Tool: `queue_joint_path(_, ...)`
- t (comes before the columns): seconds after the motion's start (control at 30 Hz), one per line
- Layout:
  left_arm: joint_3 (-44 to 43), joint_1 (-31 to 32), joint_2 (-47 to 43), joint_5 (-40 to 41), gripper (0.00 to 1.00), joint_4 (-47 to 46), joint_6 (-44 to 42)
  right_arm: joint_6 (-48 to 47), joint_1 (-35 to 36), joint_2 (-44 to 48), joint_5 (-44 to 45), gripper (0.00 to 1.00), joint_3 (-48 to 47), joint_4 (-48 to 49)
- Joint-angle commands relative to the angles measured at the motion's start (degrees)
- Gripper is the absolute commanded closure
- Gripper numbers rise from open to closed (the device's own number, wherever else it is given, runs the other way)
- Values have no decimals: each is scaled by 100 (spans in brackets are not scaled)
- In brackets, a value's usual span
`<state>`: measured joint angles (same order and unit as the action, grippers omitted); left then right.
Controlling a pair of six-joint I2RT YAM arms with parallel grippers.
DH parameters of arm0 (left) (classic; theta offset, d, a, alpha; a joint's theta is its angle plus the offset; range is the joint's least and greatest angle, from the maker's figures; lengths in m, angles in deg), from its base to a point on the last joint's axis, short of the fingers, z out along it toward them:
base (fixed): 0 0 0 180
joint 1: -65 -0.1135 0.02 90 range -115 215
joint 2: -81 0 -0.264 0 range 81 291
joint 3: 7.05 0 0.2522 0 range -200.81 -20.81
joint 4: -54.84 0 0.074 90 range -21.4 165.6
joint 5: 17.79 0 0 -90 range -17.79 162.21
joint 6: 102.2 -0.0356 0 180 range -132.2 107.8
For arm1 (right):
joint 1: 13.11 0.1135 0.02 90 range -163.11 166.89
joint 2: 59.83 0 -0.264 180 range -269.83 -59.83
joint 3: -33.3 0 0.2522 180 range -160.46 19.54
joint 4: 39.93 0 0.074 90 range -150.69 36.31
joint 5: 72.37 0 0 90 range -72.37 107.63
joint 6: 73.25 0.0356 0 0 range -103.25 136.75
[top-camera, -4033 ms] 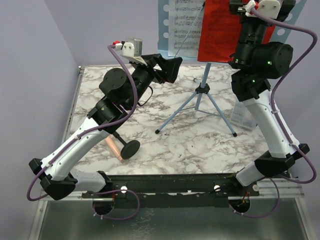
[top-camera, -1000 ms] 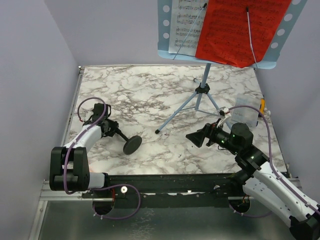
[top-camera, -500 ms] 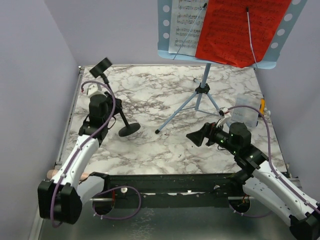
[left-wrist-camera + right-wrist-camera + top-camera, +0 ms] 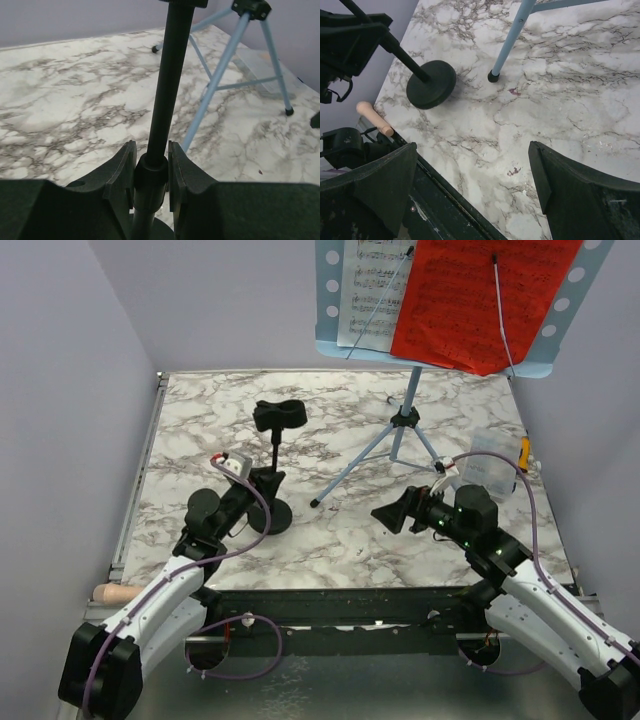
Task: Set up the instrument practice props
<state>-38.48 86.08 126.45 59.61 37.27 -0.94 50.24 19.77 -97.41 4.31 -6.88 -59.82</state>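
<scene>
The left pincer (image 4: 150,152) is clamped narrow on the black collar partway up the pole of the microphone stand (image 4: 277,450), with 1 of its 2 fingers (image 4: 121,172) pressed to each side. Gripping there, well above the round base (image 4: 270,518), probably keeps the weight steady while the stand is set down. The pole looks upright or nearly so, with the base on the marble table (image 4: 200,410), though I cannot tell if it is fully seated. The black clip (image 4: 279,413) at the top is empty. The pinkish-beige microphone (image 4: 374,117) lies on its side past the table's near-left edge, so fitting it looks like the step left to do. The right pincer (image 4: 393,517) hangs wide open with nothing in it, low over the right side, seemingly parked clear. Further out, the light blue music stand (image 4: 340,347) is up on its tripod legs (image 4: 220,75), 1 foot near the round base but apart from it. On its perforated desk the white sheet music (image 4: 365,290) and the red sheet (image 4: 470,300) sit side by side, each under a thin wire arm. A small clear box (image 4: 490,475) rests near the right edge.
</scene>
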Motion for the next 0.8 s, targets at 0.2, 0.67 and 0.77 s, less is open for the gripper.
queue_joint_path(0.2, 214, 681, 883, -2414, 100, -2533, 240, 27, -11, 143, -277, 0, 58, 238)
queue_joint_path(0.67, 434, 1566, 2561, -1834, 100, -4367, 511, 13, -10, 641, -277, 0, 207, 136)
queue_joint_path(0.77, 449, 1565, 2491, -1741, 80, -4242, 447, 3, -10, 700, -223, 0, 202, 49)
